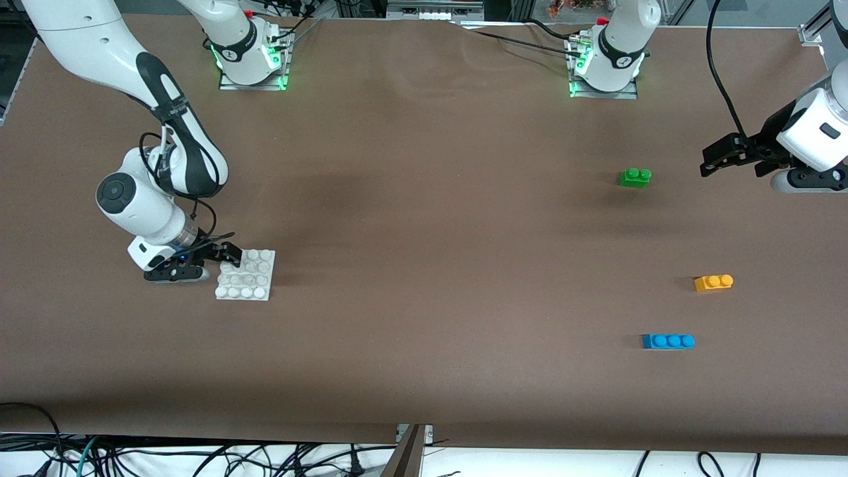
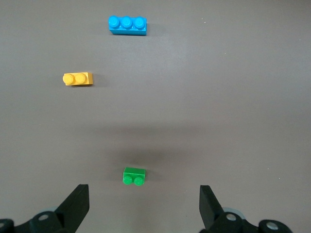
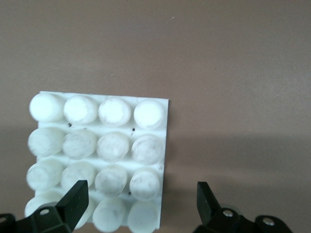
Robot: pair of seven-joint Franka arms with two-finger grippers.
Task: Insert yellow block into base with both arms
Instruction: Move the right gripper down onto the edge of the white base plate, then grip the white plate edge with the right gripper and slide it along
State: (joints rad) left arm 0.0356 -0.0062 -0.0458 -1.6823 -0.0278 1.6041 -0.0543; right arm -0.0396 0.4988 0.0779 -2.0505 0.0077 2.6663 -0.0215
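Note:
The yellow block lies on the table toward the left arm's end, and it also shows in the left wrist view. My left gripper is open and empty over bare table beside the green brick, apart from the yellow block; its own view shows the jaws wide apart. The white studded base lies flat toward the right arm's end. My right gripper is open, low at the base's corner. In the right wrist view one finger is over the base and the other is off its edge.
A green two-stud brick lies farther from the front camera than the yellow block, and shows in the left wrist view. A blue three-stud brick lies nearer, and also shows there. Brown cloth covers the table.

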